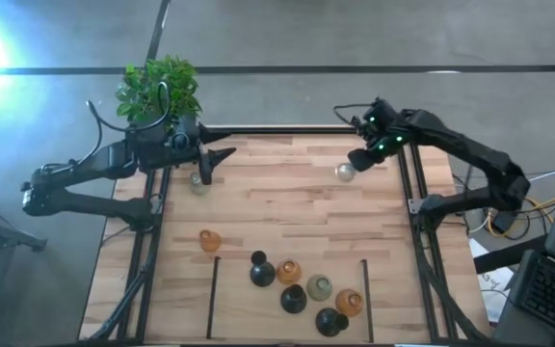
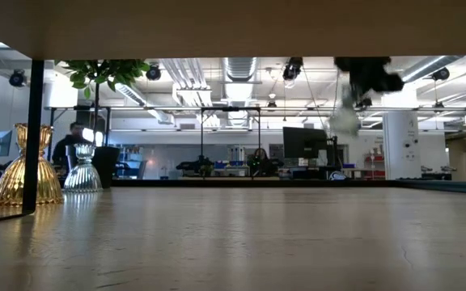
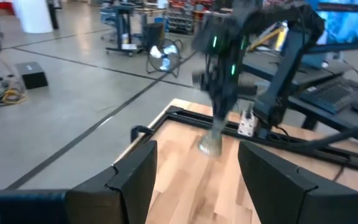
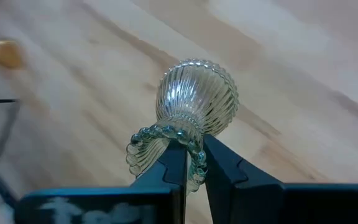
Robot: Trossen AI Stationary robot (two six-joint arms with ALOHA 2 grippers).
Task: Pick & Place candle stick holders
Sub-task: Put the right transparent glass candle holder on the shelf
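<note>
Two dark, slim jointed arms, black cables looped along them, green lights on the right arm's wrist (image 1: 385, 145), flat black angular fingers (image 3: 135, 180)

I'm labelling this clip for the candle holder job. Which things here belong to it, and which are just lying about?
Belonging to the job:
- pale green holder gripped at its rim by the right gripper
- pale holder by the open left gripper
- amber holder standing alone
- cluster of holders at the near edge

Lying about:
- potted plant
</note>
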